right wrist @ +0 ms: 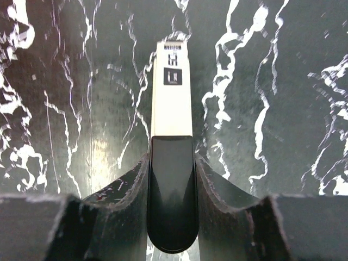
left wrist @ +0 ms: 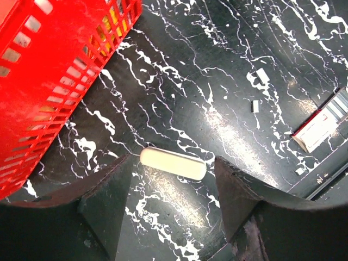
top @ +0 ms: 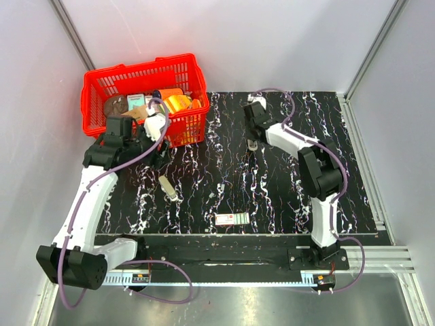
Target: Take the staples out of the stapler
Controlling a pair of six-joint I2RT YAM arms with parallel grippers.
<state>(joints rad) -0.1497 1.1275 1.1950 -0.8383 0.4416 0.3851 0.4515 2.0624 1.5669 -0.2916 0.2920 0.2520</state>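
My right gripper [right wrist: 171, 160] is shut on the stapler [right wrist: 171, 109], gripping its black rounded rear end. The stapler's beige front, which carries a dark square mark, sticks out ahead just above the mat. In the top view this gripper [top: 253, 140] is at the far middle of the mat. My left gripper [left wrist: 173, 159] stands open above a beige bar with rounded ends [left wrist: 185, 166], which lies flat on the mat between and just ahead of the fingertips without touching them. The top view shows that bar [top: 168, 188] in front of the left gripper [top: 158, 157].
A red basket [top: 98, 85] full of objects stands at the mat's far left, close to the left arm. A flat white box with pink-green marks [top: 232, 219] lies near the front edge. Small silvery bits [left wrist: 262, 75] are scattered on the black marbled mat [top: 285, 204].
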